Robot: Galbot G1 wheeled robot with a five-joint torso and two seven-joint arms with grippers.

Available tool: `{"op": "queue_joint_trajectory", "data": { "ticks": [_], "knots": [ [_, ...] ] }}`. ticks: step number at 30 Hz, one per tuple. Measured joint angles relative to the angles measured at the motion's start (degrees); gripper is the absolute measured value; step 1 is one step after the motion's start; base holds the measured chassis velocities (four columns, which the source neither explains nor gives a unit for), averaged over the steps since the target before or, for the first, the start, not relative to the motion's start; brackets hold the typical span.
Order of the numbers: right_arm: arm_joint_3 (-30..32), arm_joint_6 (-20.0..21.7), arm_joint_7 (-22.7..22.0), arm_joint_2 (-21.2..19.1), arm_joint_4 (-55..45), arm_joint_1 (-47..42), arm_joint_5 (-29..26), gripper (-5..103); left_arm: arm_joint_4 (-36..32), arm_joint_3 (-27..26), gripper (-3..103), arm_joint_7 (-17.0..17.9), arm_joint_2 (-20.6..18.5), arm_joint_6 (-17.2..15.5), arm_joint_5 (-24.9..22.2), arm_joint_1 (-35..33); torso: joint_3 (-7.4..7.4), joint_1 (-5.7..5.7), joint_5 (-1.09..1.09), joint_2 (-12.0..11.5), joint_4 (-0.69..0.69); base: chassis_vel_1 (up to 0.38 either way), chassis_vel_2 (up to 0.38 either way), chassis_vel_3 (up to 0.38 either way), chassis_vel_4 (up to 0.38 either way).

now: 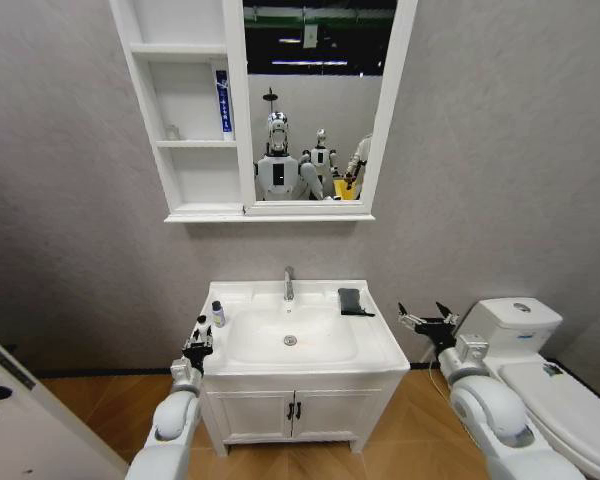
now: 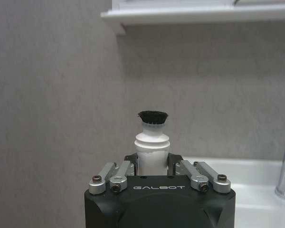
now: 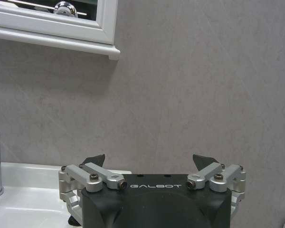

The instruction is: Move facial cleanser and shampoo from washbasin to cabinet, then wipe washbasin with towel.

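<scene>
My left tool sits at the front-left corner of the washbasin, w/ the small white bottle w/ black cap just ahead of it on the left rim. In the left wrist view the fingers bracket another bottle low on its body; they look pressed in on both sides, so I judge it pinched, tho contact itself is partly hidden by the tool body. The bottle is upright, already lifted off the washbasin.

My right tool hangs off the right side of the washbasin, between it and the toilet, fingers spread wide & holding nothing; the right wrist view shows the same, w/ the finger tips well apart.

Progress, my guess: early-to-mid. One blue-labelled item already stands on a middle shelf of the cabinet, against the mirror side; prob not one of the two products, tho label too small to read. The bottle at the washbasin is one, and the other is in hand now. Can't tell which is cleanser vs shampoo.

Left to do: carry both bottles up to a shelf, then the wipe. The towel lies folded on the back-right rim near the faucet, untouched.
</scene>
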State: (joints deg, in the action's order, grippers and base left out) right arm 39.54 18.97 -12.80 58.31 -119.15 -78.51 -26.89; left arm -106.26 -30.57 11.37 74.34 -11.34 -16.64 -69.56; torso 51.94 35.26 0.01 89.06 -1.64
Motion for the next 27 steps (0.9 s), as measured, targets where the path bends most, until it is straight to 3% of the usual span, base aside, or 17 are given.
{"op": "queue_joint_trajectory", "data": {
  "ticks": [1,3,4,7,8,11,12,14,16,20,21,23,25,27],
  "knots": [
    [0.0,0.0,0.0,0.0,0.0,0.0,0.0,100,0.0,0.0,32,0.0,0.0,0.0,0.0,0.0,0.0,0.0,0.0,0.0,0.0,0.0,0.0,0.0,0.0],
    [-0.2,0.1,0.1,0.0,0.0,0.0,0.1,100,-4.9,1.3,32,4.3,-4.9,-4.1,-4.4,1.7,0.0,0.0,-0.02,0.0,-0.01,0.0,0.0,0.0,0.0],
    [-0.2,0.1,0.1,0.0,0.0,0.0,0.1,100,-4.9,1.3,32,4.3,-4.9,-4.1,-4.4,1.7,0.0,0.0,-0.02,0.0,-0.01,0.0,0.0,0.0,0.0],
    [-0.3,0.1,0.1,0.0,-0.2,-0.3,0.3,100,-12.5,3.2,32,12.5,-12.7,-14.3,-15.1,6.1,0.0,0.0,-0.02,0.0,-0.01,0.0,0.0,0.0,0.0],
    [-0.3,0.1,0.1,0.0,-0.2,-0.3,0.3,100,-12.5,3.2,32,12.5,-12.7,-14.3,-15.1,6.1,0.0,0.0,-0.02,0.0,-0.01,0.0,0.0,0.0,0.0],
    [-0.1,0.1,0.2,-0.1,-0.6,-0.8,0.3,100,-15.8,3.9,32,15.0,-18.7,-19.5,-22.5,11.1,0.0,0.0,-0.03,0.0,-0.01,0.0,0.0,0.0,0.0],
    [-0.1,0.1,0.2,-0.1,-0.6,-0.8,0.3,100,-15.8,3.9,32,15.0,-18.7,-19.5,-22.5,11.1,0.0,0.0,-0.03,0.0,-0.01,0.0,0.0,0.0,0.0],
    [0.0,0.1,0.1,-0.1,-0.8,-1.0,0.3,100,-16.3,4.8,32,17.1,-23.4,-22.5,-28.8,17.3,0.0,0.0,-0.03,0.0,0.0,0.0,0.0,0.0,0.0],
    [0.0,0.2,0.1,-0.1,-1.1,-1.0,0.3,100,-15.2,6.0,32,17.9,-26.7,-23.9,-33.6,23.8,0.0,0.0,0.01,0.0,-0.01,0.0,0.0,0.0,0.0],
    [-0.1,0.5,0.1,-0.1,-1.3,-1.1,0.3,100,-11.6,8.6,32,18.1,-29.2,-24.5,-36.7,31.4,0.0,0.0,-0.02,0.0,-0.01,0.0,0.0,0.0,0.0],
    [-0.1,0.6,0.0,-0.1,-1.5,-1.1,0.3,100,-8.4,11.0,32,17.7,-30.1,-24.6,-37.5,36.9,0.01,0.01,-0.01,0.0,-0.01,0.0,0.0,0.0,0.0],
    [0.0,0.8,-0.1,-0.1,-1.7,-1.3,0.3,100,-3.1,15.4,32,16.3,-30.2,-24.5,-37.8,45.0,0.01,0.0,-0.03,0.0,0.0,0.0,0.0,0.0,0.0],
    [0.0,0.8,-0.2,-0.1,-1.7,-1.3,0.3,100,-1.6,16.5,32,15.8,-30.1,-24.4,-37.8,47.1,0.01,0.01,-0.01,0.0,-0.01,0.0,0.0,0.0,0.0],
    [0.5,0.8,-0.3,-0.2,-1.8,-1.7,0.2,100,5.8,21.5,32,13.2,-28.5,-23.3,-37.2,54.3,0.01,0.01,0.0,0.0,-0.03,0.0,0.0,0.0,0.0]
  ]
}}
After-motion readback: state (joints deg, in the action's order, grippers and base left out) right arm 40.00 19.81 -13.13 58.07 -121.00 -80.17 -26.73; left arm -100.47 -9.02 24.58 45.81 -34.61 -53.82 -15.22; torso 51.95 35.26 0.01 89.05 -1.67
